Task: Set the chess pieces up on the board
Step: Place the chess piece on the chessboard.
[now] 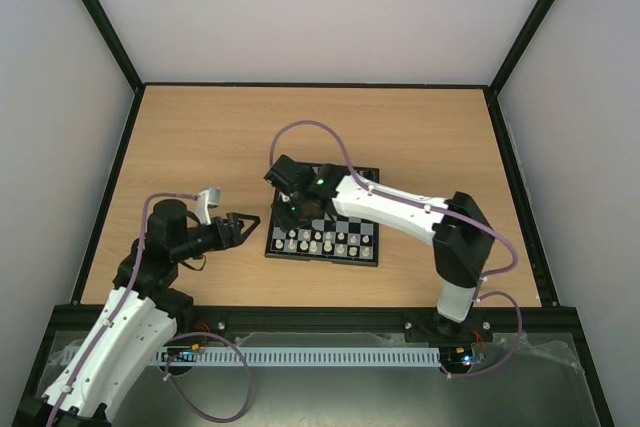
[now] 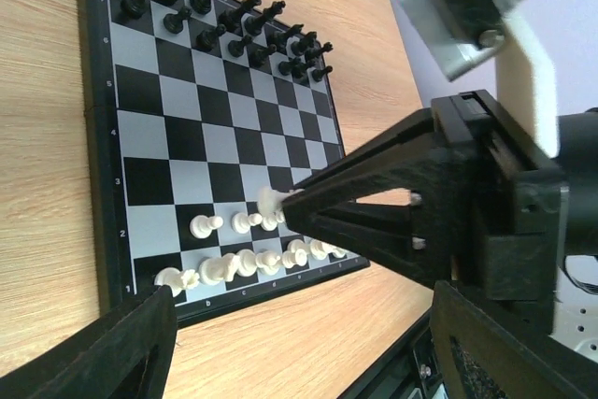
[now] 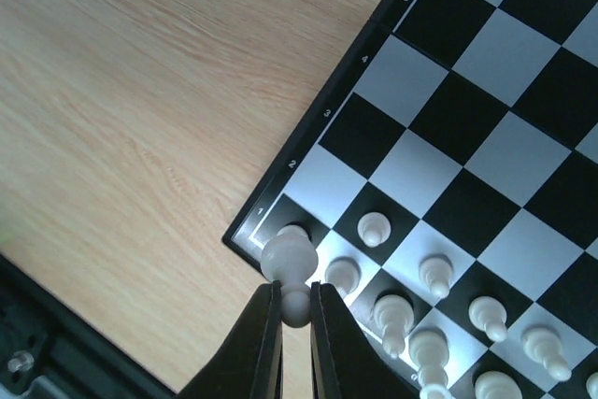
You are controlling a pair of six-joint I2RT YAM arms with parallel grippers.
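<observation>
Starting at the near edge of the desk [image 1: 200, 127], the left arm bends in from the left. Its gripper [image 1: 243, 222] hangs just off the left side of the board [image 1: 372, 259], low over the bare wood. Its fingers [image 2: 103, 352] stand wide apart with nothing between them.

The board lies flat near the middle of the desk, a little right of centre. Its two nearest rows carry the white pieces [image 1: 325, 242], all but one upright on their squares. The left wrist view shows a fuller back row along the rim and a few smaller figures in the row ahead of it. Part of that second row is hidden behind the other arm's fingers.

The right arm reaches in from the near right and crosses over the board. Its gripper [image 3: 295, 292] is over the board's near left corner. Its fingers [image 3: 266, 343] are drawn together and clamped on a single white piece [image 3: 288, 259]. The piece hangs above the corner square numbered 1, right by the black border. Its base does not touch the board.

Beyond it the middle rows of checks are bare. At the far end the black pieces [image 2: 224, 16] stand upright in two rows.
</observation>
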